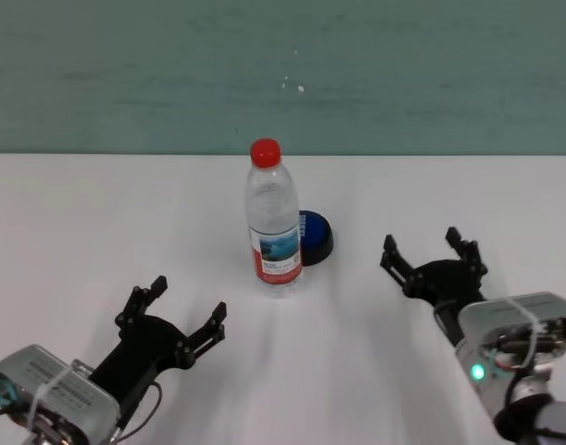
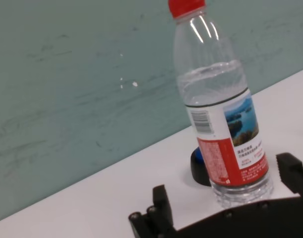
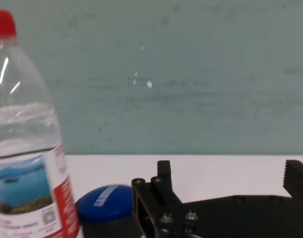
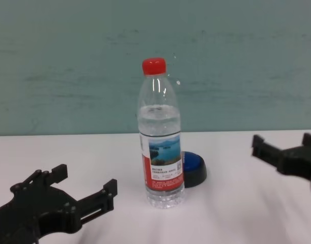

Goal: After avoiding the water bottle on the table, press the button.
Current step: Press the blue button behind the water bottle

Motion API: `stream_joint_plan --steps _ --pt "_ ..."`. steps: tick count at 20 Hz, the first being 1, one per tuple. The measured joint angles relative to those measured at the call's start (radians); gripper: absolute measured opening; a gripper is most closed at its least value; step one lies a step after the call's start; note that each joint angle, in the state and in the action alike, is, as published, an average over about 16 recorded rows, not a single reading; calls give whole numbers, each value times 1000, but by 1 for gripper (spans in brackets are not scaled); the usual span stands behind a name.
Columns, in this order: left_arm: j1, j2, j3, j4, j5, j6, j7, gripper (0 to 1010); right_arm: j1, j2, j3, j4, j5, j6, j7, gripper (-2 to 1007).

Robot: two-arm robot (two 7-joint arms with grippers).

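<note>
A pale green wall stands behind the wide, flat white table (image 1: pixel 97 241), which fills the lower part of every view. On it, near the middle, stands the tall clear plastic water bottle (image 1: pixel 272 222) with a red cap and a red-and-white label showing a blue lake; it is upright and about two thirds full. Just behind the bottle, toward the robot's right and almost touching its base, sits the low round blue button (image 1: pixel 314 235) on its black circular base, partly hidden by the bottle in the head and chest views.

The black left gripper (image 1: pixel 176 315) rests low over the near table, in front of the bottle and to its left, its fingers spread and holding nothing. The black right gripper (image 1: pixel 429 252) is on the other side, well apart from the button, also spread wide and empty.

I judge that the approach is already begun. The right arm has the clearer way: it should come from the right side, keep away from the bottle, and descend onto the blue dome.
</note>
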Motion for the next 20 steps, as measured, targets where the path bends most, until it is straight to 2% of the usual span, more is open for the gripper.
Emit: stream_joint_plan --steps 5,12,16,20 --pt "0 0 0 0 0 0 0 1000 -2 32 34 -26 19 3 62 1003" --pt "0 0 0 0 0 -1 0 1000 1 97 80 -56 72 28 191 1003" --pt "0 0 0 0 0 -1 0 1000 4 139 92 -66 108 51 263 1003" --pt "0 0 0 0 0 -1 0 1000 7 181 95 -77 145 82 326 1002"
